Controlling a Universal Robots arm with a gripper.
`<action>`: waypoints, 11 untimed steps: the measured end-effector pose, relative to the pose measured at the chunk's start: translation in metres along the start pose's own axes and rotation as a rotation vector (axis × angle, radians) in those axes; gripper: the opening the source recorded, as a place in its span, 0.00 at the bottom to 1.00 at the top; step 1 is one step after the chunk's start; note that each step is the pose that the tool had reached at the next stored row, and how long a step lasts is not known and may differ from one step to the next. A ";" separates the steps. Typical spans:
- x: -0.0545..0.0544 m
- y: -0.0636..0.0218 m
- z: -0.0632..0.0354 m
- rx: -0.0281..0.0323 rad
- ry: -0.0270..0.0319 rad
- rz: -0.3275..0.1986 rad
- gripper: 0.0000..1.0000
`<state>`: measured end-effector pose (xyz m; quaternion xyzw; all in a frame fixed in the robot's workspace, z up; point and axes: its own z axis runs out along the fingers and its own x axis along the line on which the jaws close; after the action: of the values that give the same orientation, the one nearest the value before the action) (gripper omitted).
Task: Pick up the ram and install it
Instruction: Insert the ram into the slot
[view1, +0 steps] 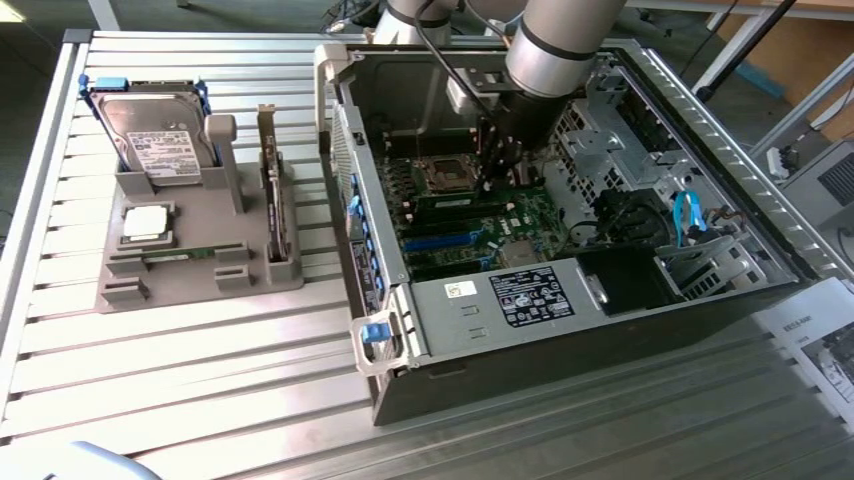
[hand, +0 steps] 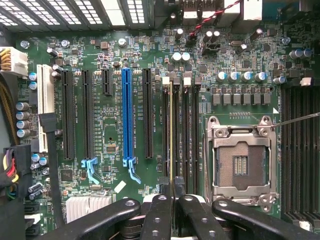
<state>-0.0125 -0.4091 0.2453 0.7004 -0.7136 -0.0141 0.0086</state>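
In the wrist view the ram (hand: 171, 130) shows edge-on as a thin pale line running along the black memory slots (hand: 186, 130) of the green motherboard (hand: 110, 135). My gripper (hand: 173, 186) is shut on its near end, with the black fingers (hand: 161, 210) pressed against both sides. Whether the stick sits down in a slot I cannot tell. In the exterior view my gripper (view1: 498, 168) reaches down inside the open computer case (view1: 561, 330), just beside the CPU socket (view1: 447, 175).
The empty CPU socket (hand: 242, 160) lies close beside the memory slots, and a blue expansion slot (hand: 127, 120) lies on their other side. At the exterior view's left, a grey holder (view1: 187, 265) carries a hard drive (view1: 160, 135), a silver CPU chip (view1: 144, 222) and an upright card (view1: 276, 200). Case walls surround the arm.
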 end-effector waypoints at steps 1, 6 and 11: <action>0.000 0.0000 0.0003 0.0000 0.0000 0.000 0.12; 0.000 -0.0001 0.0020 0.0003 0.0000 0.000 0.12; 0.000 -0.0001 0.0037 0.0005 0.0001 0.000 0.12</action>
<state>-0.0125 -0.4091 0.2416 0.7004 -0.7135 -0.0139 0.0085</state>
